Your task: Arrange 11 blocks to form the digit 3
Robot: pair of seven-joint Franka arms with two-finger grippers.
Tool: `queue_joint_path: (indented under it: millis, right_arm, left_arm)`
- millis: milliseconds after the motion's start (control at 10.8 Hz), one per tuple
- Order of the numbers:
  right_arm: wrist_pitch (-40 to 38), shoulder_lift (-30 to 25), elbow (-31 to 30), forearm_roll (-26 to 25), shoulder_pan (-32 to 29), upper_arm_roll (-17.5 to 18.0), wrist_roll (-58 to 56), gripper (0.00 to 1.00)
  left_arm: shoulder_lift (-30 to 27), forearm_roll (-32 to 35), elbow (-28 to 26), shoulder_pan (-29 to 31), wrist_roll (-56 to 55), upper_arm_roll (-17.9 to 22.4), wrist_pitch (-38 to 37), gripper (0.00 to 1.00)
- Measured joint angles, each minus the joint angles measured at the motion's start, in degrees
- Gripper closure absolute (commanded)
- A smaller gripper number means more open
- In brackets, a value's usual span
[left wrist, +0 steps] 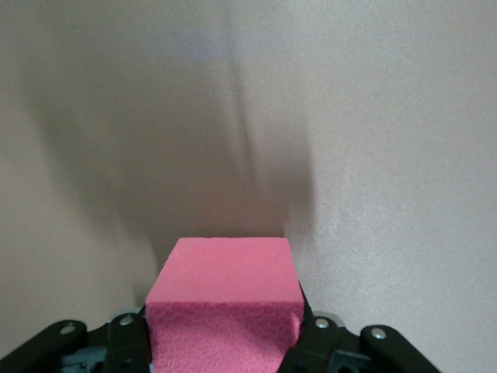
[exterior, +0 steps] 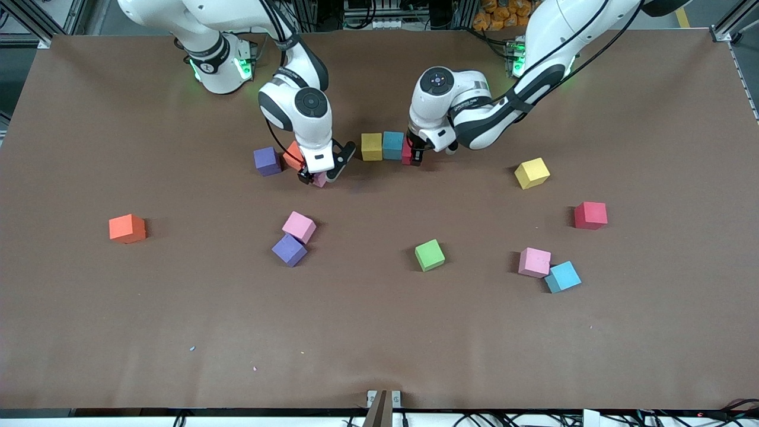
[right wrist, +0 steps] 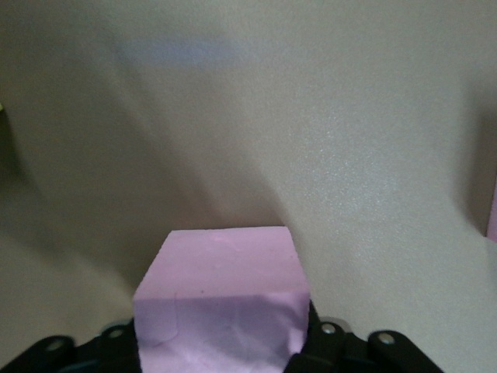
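A yellow block (exterior: 372,146) and a light blue block (exterior: 392,145) sit side by side in a row near the robots' bases. My left gripper (exterior: 413,157) is shut on a red block (exterior: 407,153) right beside the light blue one, at the row's end toward the left arm. In the left wrist view that red block (left wrist: 225,299) fills the space between the fingers of the left gripper (left wrist: 224,342). My right gripper (exterior: 314,177) is low over the table, closing on a pink block (exterior: 321,179). The same pink block (right wrist: 221,299) sits between the jaws of the right gripper (right wrist: 221,346).
A purple block (exterior: 267,161) and an orange block (exterior: 292,155) sit close beside the right gripper. Loose blocks lie nearer the front camera: orange (exterior: 127,228), pink (exterior: 299,226), purple (exterior: 289,249), green (exterior: 429,255), yellow (exterior: 532,173), red (exterior: 590,215), pink (exterior: 535,262), light blue (exterior: 563,276).
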Motion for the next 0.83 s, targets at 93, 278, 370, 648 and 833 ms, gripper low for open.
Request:
queue_joint_path:
  millis: [93,278,370,648,833]
  right_arm:
    - [0.00,-0.02,0.00,0.00,0.00,0.00,-0.01,1.00]
    - [0.02,-0.02,0.02,0.21,0.00,-0.01,0.02,1.00]
    - [0.20,-0.02,0.05,1.10,-0.01,-0.03,0.09,1.00]
    - [0.76,-0.16,0.53,6.24,-0.22,-0.30,0.24,1.00]
    - [0.98,-0.67,0.83,12.20,-0.48,-1.11,0.37,1.00]
  left_arm:
    - [0.06,0.00,0.04,-0.06,-0.04,0.00,0.06,0.55]
    - [0.25,0.00,0.07,-0.52,-0.17,0.00,0.12,0.00]
    - [0.37,0.00,0.10,-0.74,-0.59,0.00,0.12,0.00]
    - [0.35,0.00,0.54,-0.75,-0.67,-0.01,0.10,0.00]
    - [-0.01,0.00,1.10,-0.03,-0.67,-1.71,-1.64,0.00]
